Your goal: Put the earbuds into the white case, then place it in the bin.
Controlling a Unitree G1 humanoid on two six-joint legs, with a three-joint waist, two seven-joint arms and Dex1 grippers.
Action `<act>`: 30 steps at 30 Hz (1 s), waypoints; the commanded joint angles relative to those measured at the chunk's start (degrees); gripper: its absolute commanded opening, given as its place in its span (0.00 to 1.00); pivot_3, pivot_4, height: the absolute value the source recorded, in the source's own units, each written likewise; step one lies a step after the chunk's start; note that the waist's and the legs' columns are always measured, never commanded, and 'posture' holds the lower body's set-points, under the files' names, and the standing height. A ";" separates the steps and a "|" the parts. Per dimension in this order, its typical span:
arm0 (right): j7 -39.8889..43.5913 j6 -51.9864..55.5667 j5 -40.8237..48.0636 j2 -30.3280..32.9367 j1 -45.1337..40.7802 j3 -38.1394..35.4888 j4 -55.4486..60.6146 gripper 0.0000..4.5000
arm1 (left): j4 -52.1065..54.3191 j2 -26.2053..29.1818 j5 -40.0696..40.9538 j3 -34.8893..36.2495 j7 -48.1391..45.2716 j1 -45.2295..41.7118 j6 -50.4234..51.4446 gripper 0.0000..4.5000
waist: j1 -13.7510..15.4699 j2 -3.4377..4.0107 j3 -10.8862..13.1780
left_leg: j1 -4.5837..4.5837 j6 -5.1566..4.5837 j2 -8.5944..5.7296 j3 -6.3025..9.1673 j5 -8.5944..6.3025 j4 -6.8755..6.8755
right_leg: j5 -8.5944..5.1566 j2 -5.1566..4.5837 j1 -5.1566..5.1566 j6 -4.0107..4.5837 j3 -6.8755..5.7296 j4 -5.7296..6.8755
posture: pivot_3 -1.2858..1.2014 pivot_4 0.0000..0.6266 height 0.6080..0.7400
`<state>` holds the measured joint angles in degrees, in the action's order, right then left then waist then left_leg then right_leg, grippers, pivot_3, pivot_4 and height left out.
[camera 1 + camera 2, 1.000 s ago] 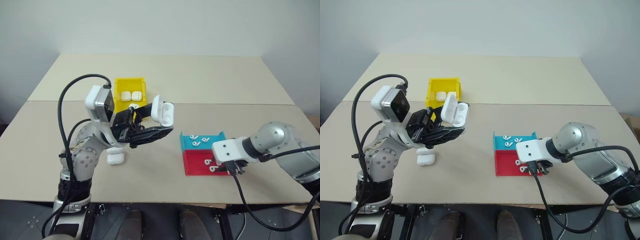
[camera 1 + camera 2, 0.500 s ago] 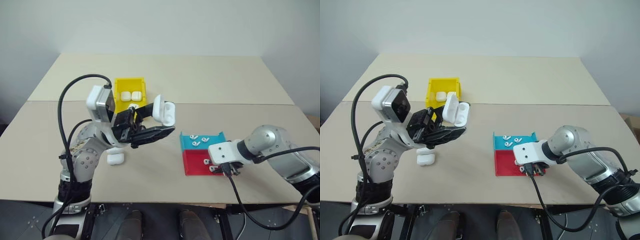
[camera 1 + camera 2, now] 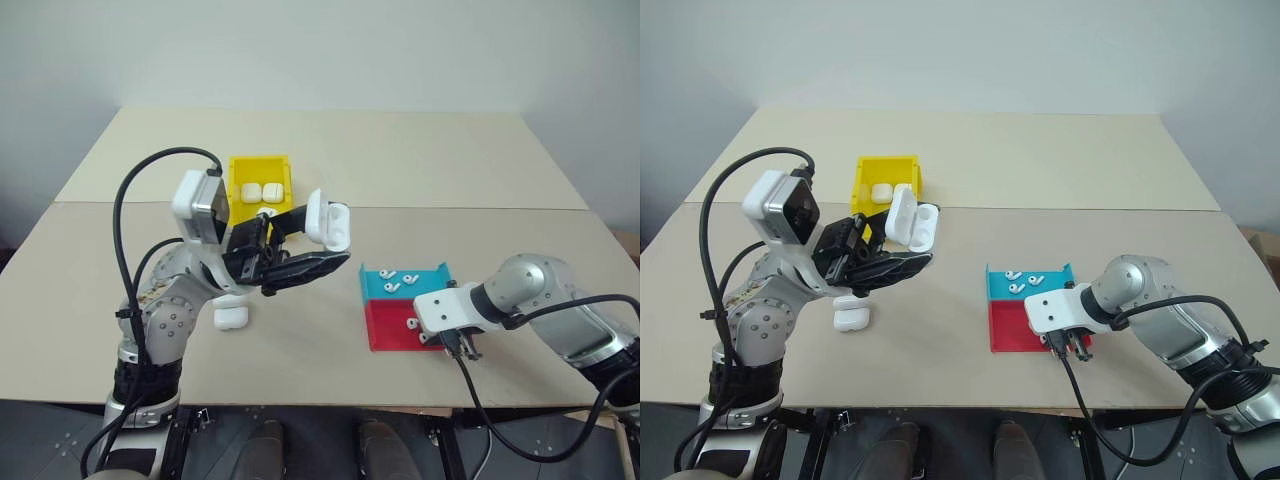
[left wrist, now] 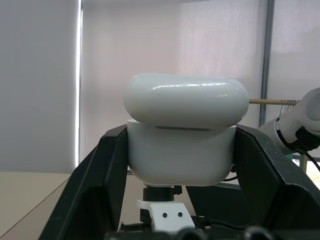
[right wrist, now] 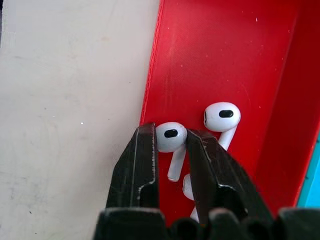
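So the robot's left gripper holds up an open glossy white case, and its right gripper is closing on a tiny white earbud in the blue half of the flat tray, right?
Not quite: the tiny glossy white earbud between the right gripper fingers lies in the red half of the flat blue-and-red tray, as the right wrist view shows. The left gripper does hold up the open glossy white case.

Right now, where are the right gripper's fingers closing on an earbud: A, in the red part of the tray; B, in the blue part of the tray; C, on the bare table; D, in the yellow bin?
A: the right gripper fingers pinch an earbud lying in the red part of the tray.
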<state>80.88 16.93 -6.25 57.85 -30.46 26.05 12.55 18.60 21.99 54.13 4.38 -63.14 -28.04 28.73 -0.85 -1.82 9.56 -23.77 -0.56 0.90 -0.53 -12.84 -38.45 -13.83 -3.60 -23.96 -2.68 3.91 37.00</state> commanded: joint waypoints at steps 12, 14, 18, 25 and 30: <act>2.97 14.53 25.27 -1.29 4.62 -22.86 6.94 0.14 | 0.45 0.28 1.00 0.05 -1.16 -1.16 -0.53 0.63 | 0.14 0.00 0.00 | -0.02 -0.01 0.00 0.03 0.00 0.00 | 0.00 0.00 0.00 0.00 0.00 -0.01 | 0.52 0.24 1.00; 3.17 16.05 35.18 -3.86 6.55 -30.88 7.86 0.14 | -0.64 -0.12 0.75 -0.26 -1.53 -2.23 -0.72 0.63 | 0.15 0.00 0.00 | -0.01 -0.03 0.00 0.10 -0.02 0.01 | 0.00 0.00 0.05 0.00 -0.02 -0.03 | 0.52 0.24 1.00; -11.70 18.65 45.74 -14.48 3.78 -41.09 9.62 0.14 | -3.32 -0.90 0.12 -1.04 -2.49 -4.48 -0.94 0.63 | -0.05 0.00 0.01 | 0.44 -0.08 0.03 0.22 -0.05 0.01 | 0.00 0.04 0.65 0.00 -0.15 -0.22 | 0.52 0.24 1.00; -47.01 22.45 56.88 -33.68 -8.43 -46.96 14.38 0.14 | -7.10 -1.66 -0.74 -2.66 -3.22 -7.79 0.30 0.63 | -0.29 0.07 -0.02 | 0.54 -0.08 0.07 0.26 -0.06 0.15 | 0.01 0.16 0.67 0.08 -0.11 -0.15 | 0.52 0.24 1.00; -50.60 22.08 57.82 -35.87 -7.04 -41.07 20.09 0.14 | -9.12 -2.03 -1.05 -3.35 -3.03 -10.24 1.47 0.63 | 0.07 0.07 -0.01 | 0.19 -0.08 0.04 0.25 -0.07 0.14 | 0.02 0.06 0.45 0.03 -0.16 -0.14 | 0.52 0.24 1.00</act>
<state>30.89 39.38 49.84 21.84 -37.85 -15.74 29.16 9.17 20.17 52.87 1.10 -65.97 -36.93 29.99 -0.78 -1.75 9.54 -23.59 -0.64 0.93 -0.28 -12.91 -38.32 -13.81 -3.54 -23.50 -2.66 3.76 36.87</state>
